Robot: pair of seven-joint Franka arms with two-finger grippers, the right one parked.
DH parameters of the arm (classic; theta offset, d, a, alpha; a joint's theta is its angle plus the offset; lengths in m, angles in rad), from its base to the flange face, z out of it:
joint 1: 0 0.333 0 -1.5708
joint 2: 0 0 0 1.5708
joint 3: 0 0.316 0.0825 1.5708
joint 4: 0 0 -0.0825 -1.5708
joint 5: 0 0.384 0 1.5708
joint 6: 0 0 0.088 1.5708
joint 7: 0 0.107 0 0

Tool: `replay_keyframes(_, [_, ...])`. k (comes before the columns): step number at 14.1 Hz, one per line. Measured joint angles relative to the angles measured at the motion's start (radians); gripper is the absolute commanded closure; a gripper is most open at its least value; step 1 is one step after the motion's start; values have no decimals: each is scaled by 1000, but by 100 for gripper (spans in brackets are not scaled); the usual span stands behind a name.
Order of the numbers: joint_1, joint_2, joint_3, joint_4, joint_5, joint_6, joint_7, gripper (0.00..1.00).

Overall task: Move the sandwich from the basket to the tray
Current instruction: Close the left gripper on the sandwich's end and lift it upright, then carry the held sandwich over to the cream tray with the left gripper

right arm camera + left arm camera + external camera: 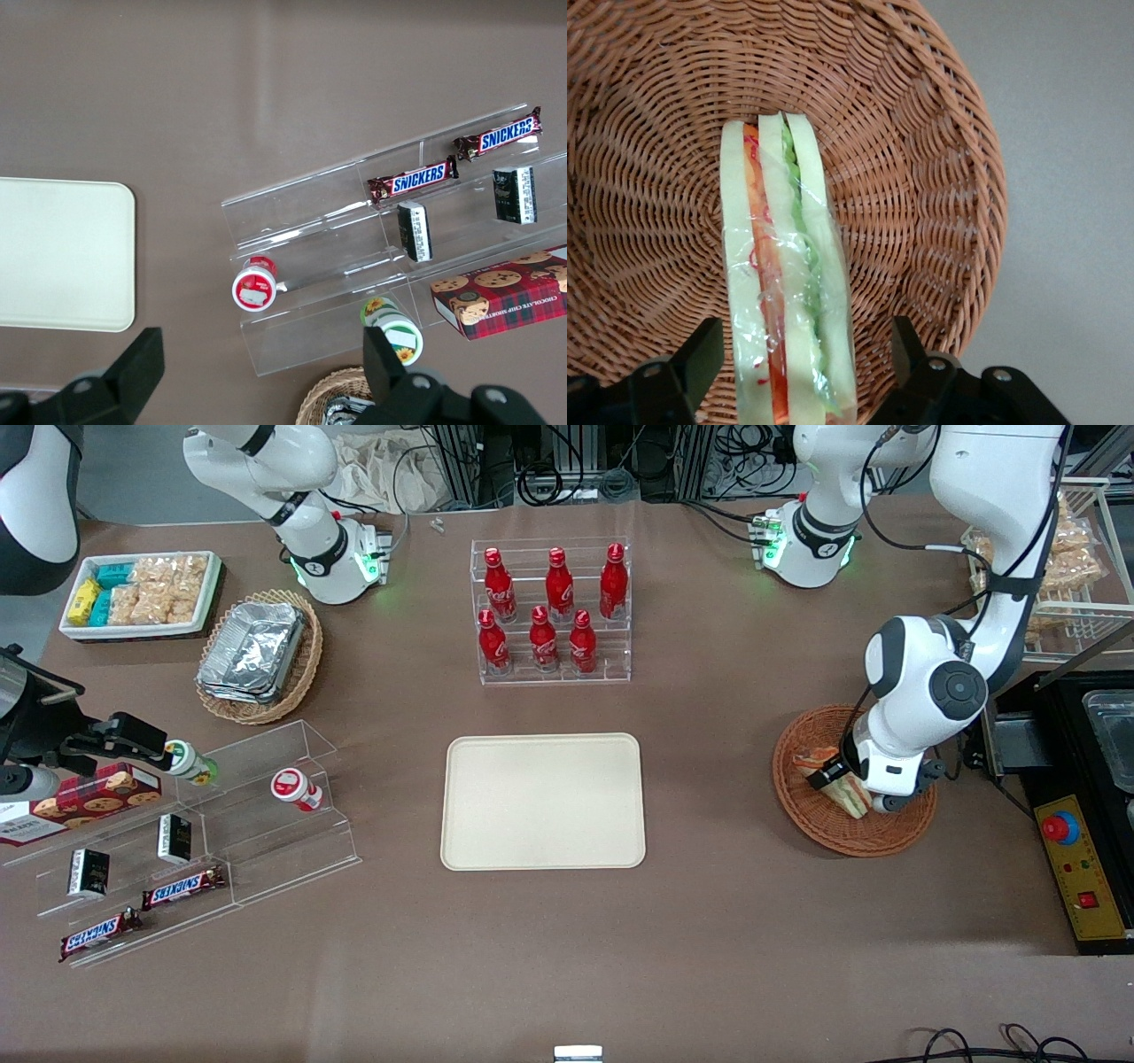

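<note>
Gripper spread, straddling one sandwich in one basket; one tray bare.

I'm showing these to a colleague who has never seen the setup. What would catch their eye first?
Probably the red bottles, lined up in a clear rack near the table's middle. Nearer the front camera lies the bare tray. Toward the working arm's end, the tool is down in the basket, its open fingers on either side of the wrapped sandwich.
</note>
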Motion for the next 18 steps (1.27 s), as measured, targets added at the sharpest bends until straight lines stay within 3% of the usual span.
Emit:
replay_keyframes(1, [0,0,0,0,0,3,-20,92])
replay_keyframes(2, [0,-1,0,1,0,5,-38,100])
replay_keyframes(7, [0,-36,0,39,0,-69,-76,100])
replay_keyframes(13, [0,-117,-3,342,0,-527,-88,100])
replay_keyframes(18, [-3,-112,-70,520,0,-647,-91,100])
